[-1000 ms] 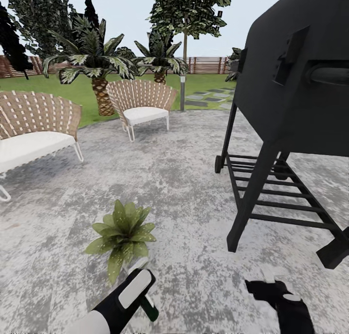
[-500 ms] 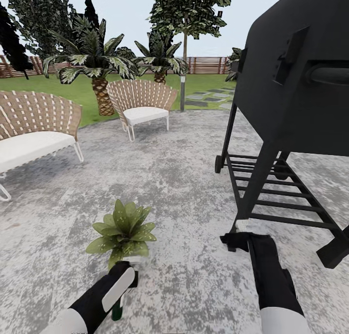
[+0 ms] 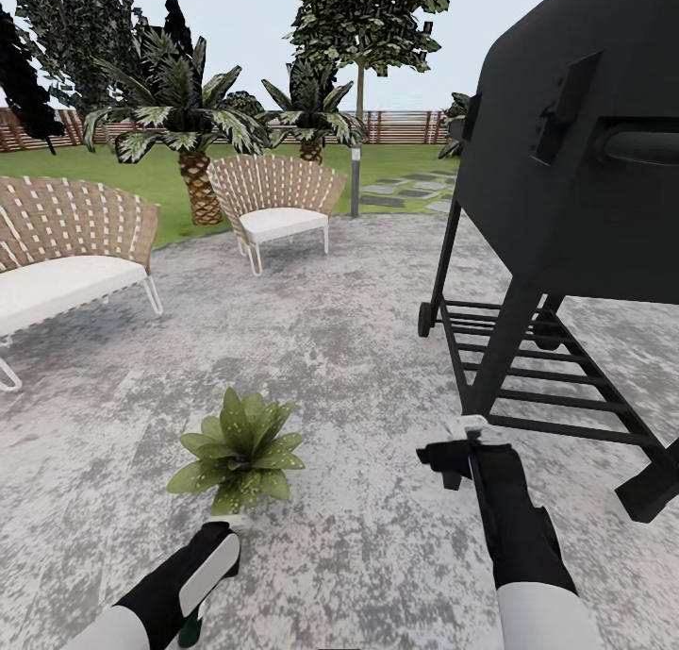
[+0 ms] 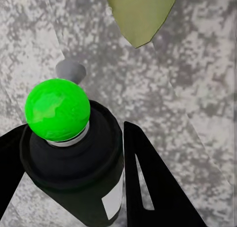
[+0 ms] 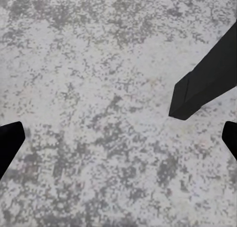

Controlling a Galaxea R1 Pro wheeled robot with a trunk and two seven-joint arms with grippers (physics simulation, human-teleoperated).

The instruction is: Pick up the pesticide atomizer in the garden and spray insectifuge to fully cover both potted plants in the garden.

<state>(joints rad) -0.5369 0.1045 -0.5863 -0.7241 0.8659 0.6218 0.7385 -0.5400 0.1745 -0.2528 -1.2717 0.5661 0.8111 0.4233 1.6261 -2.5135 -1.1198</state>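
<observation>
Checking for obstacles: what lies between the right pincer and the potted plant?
Head view: only bare grey paving lies between the right pincer and the potted plant; the black grill stands off to the side.

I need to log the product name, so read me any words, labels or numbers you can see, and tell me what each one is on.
No text can be read in these pictures.
The pesticide atomizer, held between the left gripper fingers, carries a pale label patch, but it looks blank.
The black grill shows no brand or number.
The wicker chairs and the potted plant bear no writing.
</observation>
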